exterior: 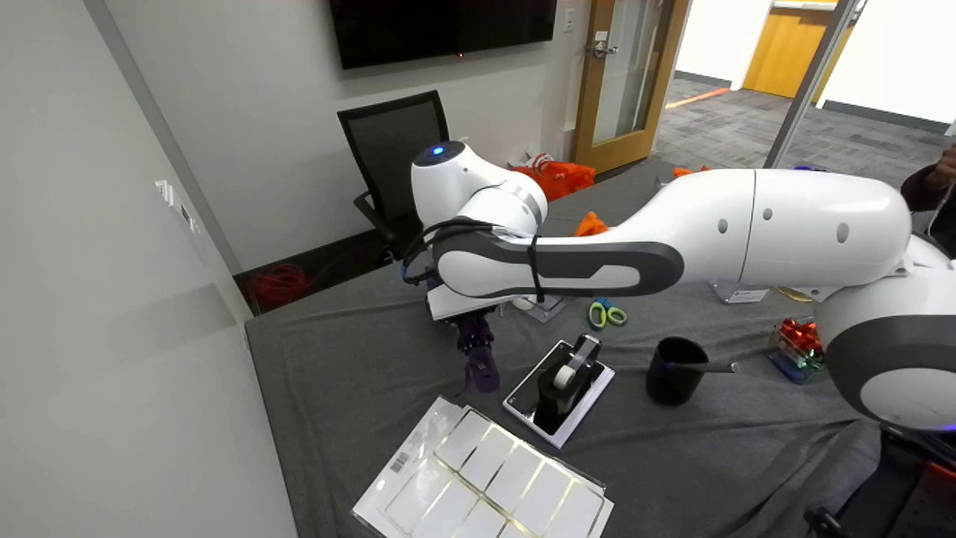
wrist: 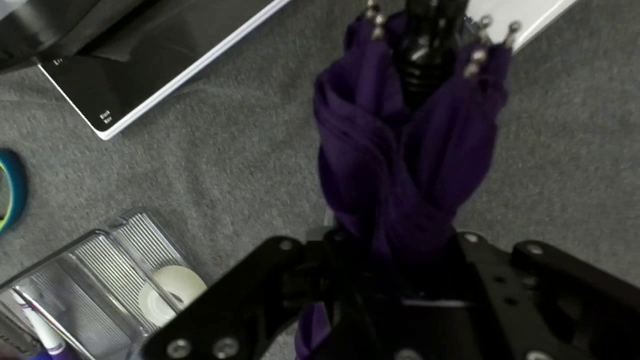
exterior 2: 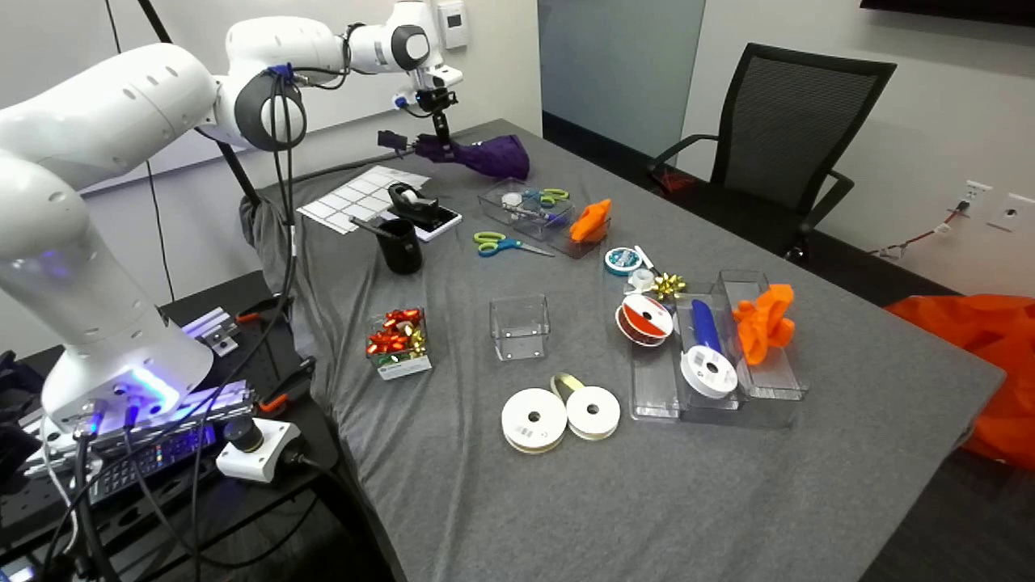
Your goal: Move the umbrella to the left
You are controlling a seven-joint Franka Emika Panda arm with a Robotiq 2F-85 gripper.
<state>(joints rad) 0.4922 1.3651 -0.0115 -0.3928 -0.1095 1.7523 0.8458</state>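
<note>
The purple umbrella (exterior: 478, 345) is a folded bundle with a slim dark handle end. It also shows in an exterior view (exterior 2: 495, 157) at the far end of the table, and in the wrist view (wrist: 395, 145). My gripper (exterior 2: 443, 144) points down at the umbrella's middle. In the wrist view the gripper (wrist: 397, 245) has its fingers on both sides of the gathered fabric, pinching it. The wide fabric end is mostly hidden by the gripper in the wrist view, and the arm hides the gripper's upper part in an exterior view. I cannot tell if the umbrella touches the cloth.
A white label sheet (exterior: 478, 478) and a tape dispenser (exterior: 569, 373) on a black-and-white box lie near the handle. A black cup (exterior 2: 401, 246), scissors (exterior 2: 503, 244) and a clear tray (exterior 2: 558, 230) with an orange bundle stand nearby. A wall (exterior: 149, 246) borders the table.
</note>
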